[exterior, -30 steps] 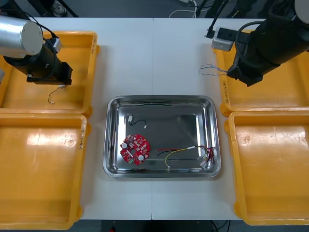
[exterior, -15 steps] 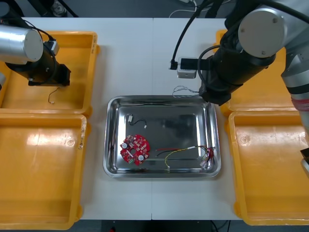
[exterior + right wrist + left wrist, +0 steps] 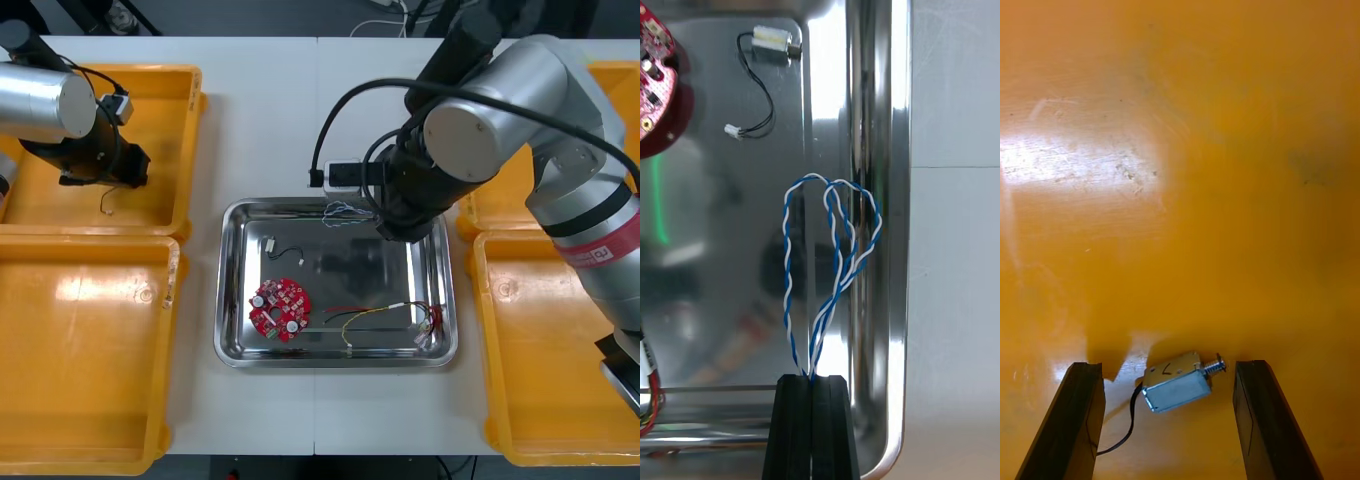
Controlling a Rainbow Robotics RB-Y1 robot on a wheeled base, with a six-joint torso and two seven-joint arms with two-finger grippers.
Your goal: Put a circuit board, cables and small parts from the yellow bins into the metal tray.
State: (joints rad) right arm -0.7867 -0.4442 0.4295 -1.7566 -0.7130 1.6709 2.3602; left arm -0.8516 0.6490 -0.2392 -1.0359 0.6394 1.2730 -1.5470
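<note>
1. I have my right gripper (image 3: pixel 812 379) with its fingers pinched on the twisted blue and white cable (image 3: pixel 831 247), over the far side of the metal tray (image 3: pixel 228 352).
2. My left gripper (image 3: pixel 1166 367) is low in the far left yellow bin (image 3: pixel 160 120), fingers spread either side of a small metal part (image 3: pixel 1176 381).
3. In the tray I see a red circuit board (image 3: pixel 281 308) near left and a red and yellow cable (image 3: pixel 380 312) near right.

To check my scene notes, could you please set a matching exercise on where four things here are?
1 blue and white cable
2 red circuit board
3 left gripper
4 red and yellow cable

A near left of the metal tray
B open around a small metal part in a yellow bin
C held by the shut right gripper
D near right of that tray

Pairs: 1-C, 2-A, 3-B, 4-D
</note>
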